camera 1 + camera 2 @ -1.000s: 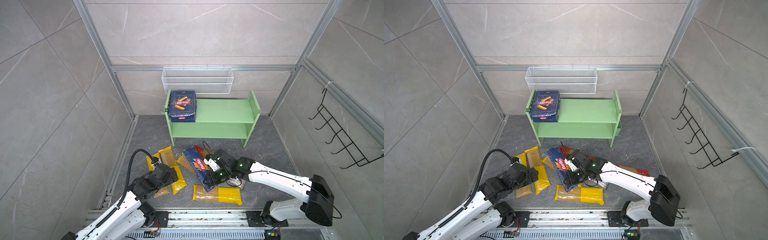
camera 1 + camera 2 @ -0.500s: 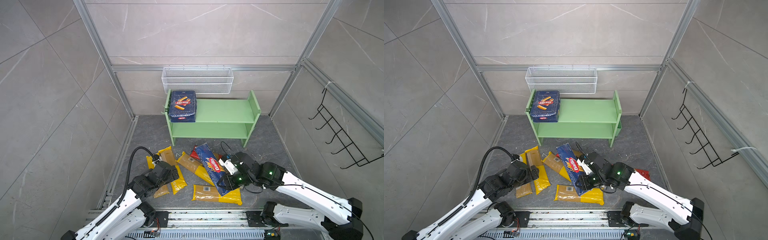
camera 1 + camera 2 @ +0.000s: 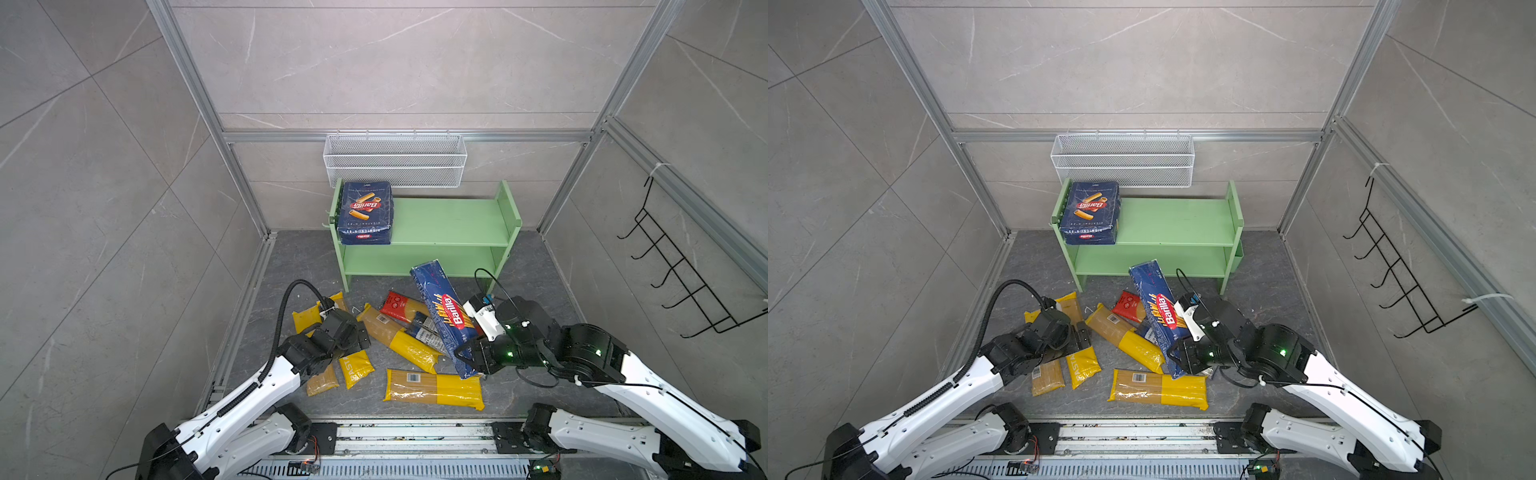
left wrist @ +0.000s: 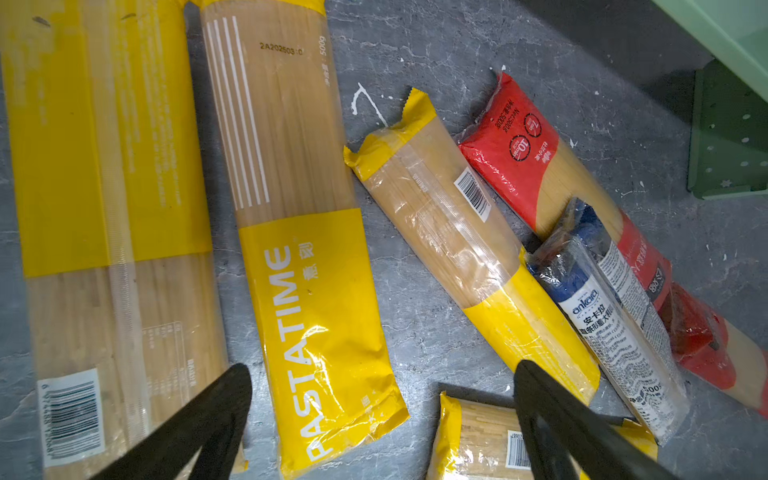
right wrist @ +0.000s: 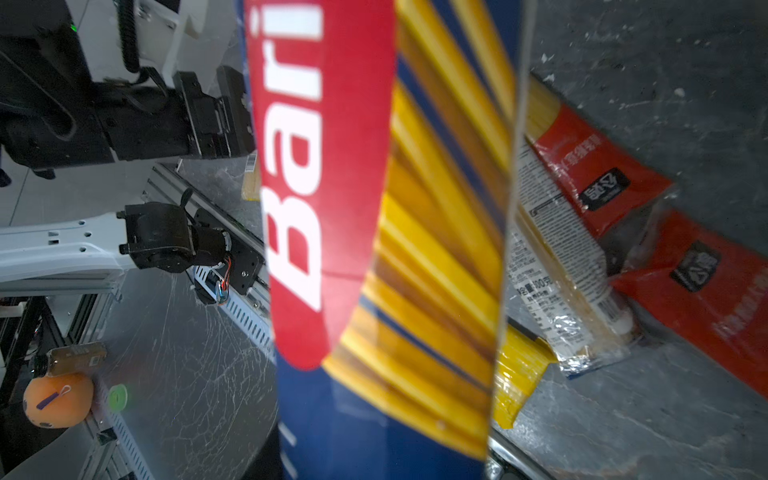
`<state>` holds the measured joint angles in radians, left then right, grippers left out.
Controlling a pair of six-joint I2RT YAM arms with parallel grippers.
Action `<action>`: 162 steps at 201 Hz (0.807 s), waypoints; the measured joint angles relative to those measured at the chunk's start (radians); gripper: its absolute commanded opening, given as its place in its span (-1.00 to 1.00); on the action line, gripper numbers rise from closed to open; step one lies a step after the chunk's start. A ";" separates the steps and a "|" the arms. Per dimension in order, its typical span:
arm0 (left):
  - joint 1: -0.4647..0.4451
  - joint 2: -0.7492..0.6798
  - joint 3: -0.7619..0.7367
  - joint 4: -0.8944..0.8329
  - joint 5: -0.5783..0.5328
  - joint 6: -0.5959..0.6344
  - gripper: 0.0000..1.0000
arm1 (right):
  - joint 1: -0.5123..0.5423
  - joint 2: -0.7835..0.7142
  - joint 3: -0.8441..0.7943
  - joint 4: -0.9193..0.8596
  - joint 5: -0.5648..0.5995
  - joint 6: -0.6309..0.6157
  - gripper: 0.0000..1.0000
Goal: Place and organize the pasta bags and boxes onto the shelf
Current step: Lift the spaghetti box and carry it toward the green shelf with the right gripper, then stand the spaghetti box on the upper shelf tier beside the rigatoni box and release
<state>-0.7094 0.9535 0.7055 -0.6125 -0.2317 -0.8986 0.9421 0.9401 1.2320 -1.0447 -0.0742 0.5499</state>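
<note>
Nearest the rail, at 6 o'clock on the floor, a crosswise yellow packet (image 3: 434, 388) is lying untouched. Just beyond it, toward 7 o'clock, the left gripper (image 4: 384, 368) is hovering much as it was a second ago, its claw spread wide over the PASTATIME packet (image 4: 324, 316) and pinching nothing. The change is on the other side: the right gripper (image 3: 469, 355), its claw pinching the near end of the spaghetti box (image 3: 444, 307), is carrying that box up and away from the heap. A second ago the box was lying low among the packets with the arm stretched toward 9 o'clock. Now it is riding above the clear printed packet (image 3: 426, 332) and the red-ended packet (image 3: 401, 305), with its free end pointing to 11 o'clock at the lower tier of the shelf (image 3: 453, 216). Farther back, the rigatoni box (image 3: 365, 212) is sitting on the top tier at its 9 o'clock end. By my judgement a second box is heading for the shelf, while the packets are all waiting on the floor.
</note>
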 measured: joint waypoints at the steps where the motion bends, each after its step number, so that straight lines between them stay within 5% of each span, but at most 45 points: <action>1: 0.000 0.001 0.000 0.000 0.000 0.000 1.00 | 0.000 0.001 0.002 -0.001 0.001 0.000 -0.38; 94: -0.005 0.023 0.016 0.043 0.026 0.066 1.00 | -0.028 0.307 0.395 -0.043 0.124 -0.089 -0.39; 162: -0.010 -0.005 0.070 0.029 0.097 0.156 1.00 | -0.249 0.605 0.633 -0.051 0.059 -0.126 -0.38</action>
<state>-0.7193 0.9485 0.7757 -0.5835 -0.1352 -0.7425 0.6930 1.5448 1.8652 -1.0962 -0.0151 0.4244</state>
